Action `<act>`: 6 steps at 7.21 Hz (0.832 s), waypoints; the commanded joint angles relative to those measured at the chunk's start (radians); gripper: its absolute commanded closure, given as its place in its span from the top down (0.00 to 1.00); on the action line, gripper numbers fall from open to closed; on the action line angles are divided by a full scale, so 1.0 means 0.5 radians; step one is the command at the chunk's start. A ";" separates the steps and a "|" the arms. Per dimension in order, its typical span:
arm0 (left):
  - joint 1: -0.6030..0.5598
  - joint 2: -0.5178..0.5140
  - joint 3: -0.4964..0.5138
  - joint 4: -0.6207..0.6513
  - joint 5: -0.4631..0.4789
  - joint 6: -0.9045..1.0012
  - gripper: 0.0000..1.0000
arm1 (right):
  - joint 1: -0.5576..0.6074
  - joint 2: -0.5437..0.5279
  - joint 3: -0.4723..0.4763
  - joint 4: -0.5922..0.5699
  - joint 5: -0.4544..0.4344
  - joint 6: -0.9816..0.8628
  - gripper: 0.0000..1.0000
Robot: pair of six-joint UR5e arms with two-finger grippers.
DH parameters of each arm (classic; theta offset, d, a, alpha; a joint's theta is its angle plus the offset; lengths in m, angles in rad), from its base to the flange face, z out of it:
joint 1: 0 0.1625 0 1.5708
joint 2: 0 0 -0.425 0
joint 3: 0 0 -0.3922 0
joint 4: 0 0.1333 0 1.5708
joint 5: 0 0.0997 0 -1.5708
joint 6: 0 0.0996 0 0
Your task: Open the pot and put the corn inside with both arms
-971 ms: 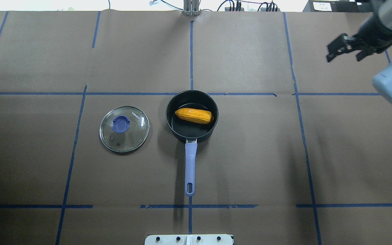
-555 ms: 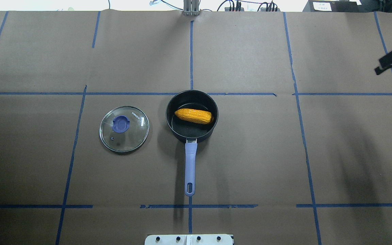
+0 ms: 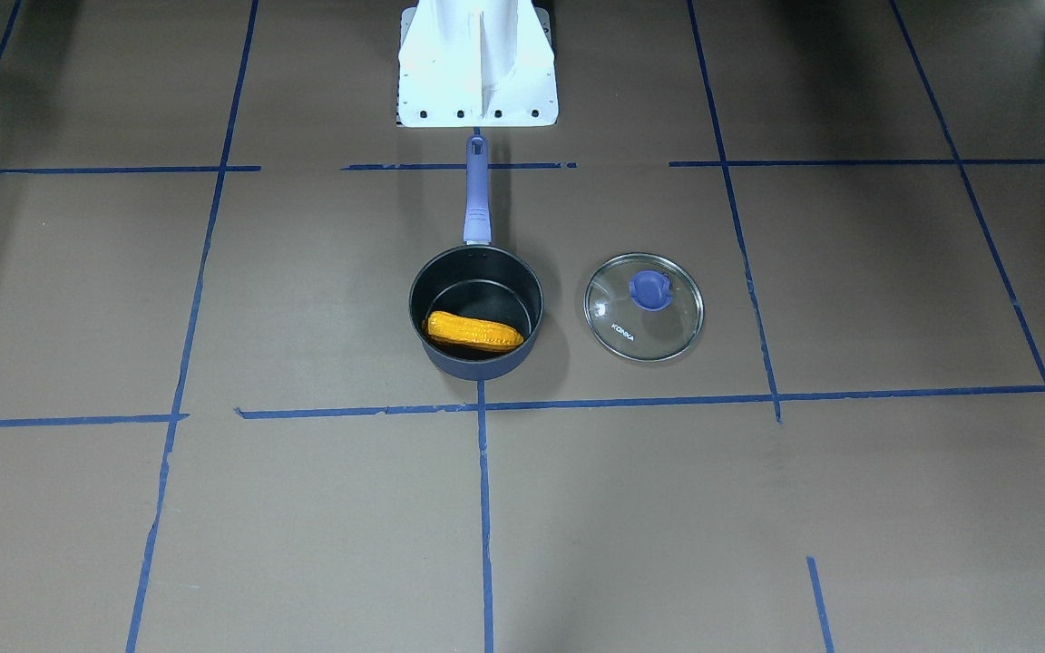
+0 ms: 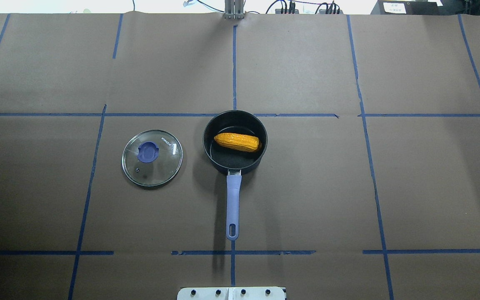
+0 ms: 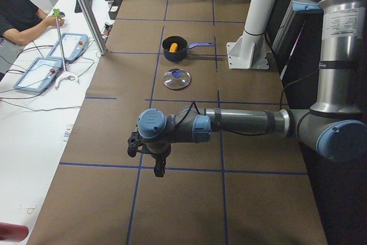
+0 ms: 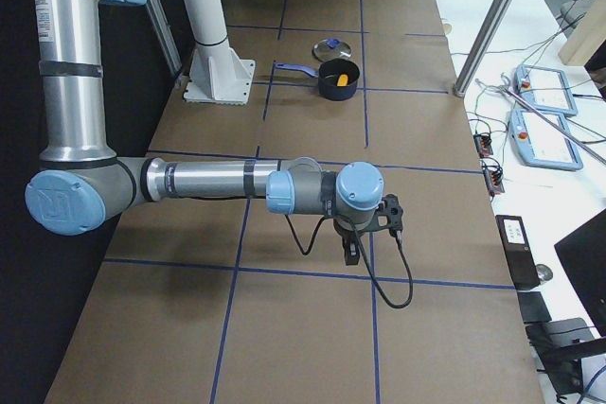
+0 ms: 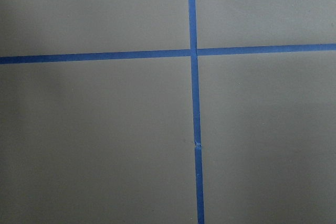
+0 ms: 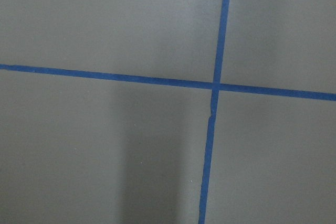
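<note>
The pot point(image 4: 226, 161) stands open near the middle of the counter point(image 4: 327, 196), its purple-blue handle point(image 4: 232, 204) pointing straight at the robot's white base stand point(image 3: 477, 63); the corn cob point(image 4: 238, 142) lies inside it, across the far half of the speckled bottom; the glass lid point(image 4: 152, 157) lies flat just beside the pot on the robot's left, knob up, not touching it. By the look of this, the task is done.

The cob seems a stiff, light piece with bumpy kernels that should give good purchase; its middle, across the short way, would be the place to pinch it. The pot looks rigid and not heavy; the long handle is the obvious hold, though its weight would hang off one end. The lid is the fragile thing (glass, smooth rim) and is best taken by its blue knob.

The left arm point(image 5: 241, 123) and the right arm point(image 6: 208, 180) reach out low over opposite ends of the counter, well apart from the pot; whether the left fingers point(image 5: 159, 167) or the right fingers point(image 6: 350, 254) are parted or closed I cannot tell, and neither wrist camera shows them.

The counter is brown paper gridded with blue tape point(image 4: 234, 62); beyond it a white desk point(image 5: 34, 113) carries teach pendants, with a seated person point(image 5: 17, 12).
</note>
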 commanded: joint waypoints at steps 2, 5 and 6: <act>0.000 0.020 0.000 -0.007 -0.001 0.000 1.00 | 0.049 -0.151 -0.049 0.005 -0.040 -0.010 1.00; 0.000 0.020 0.000 -0.007 -0.001 0.000 1.00 | 0.073 -0.099 -0.022 0.008 -0.130 -0.001 1.00; 0.003 0.017 0.003 -0.007 0.002 0.000 1.00 | 0.073 -0.099 0.012 0.005 -0.126 0.006 1.00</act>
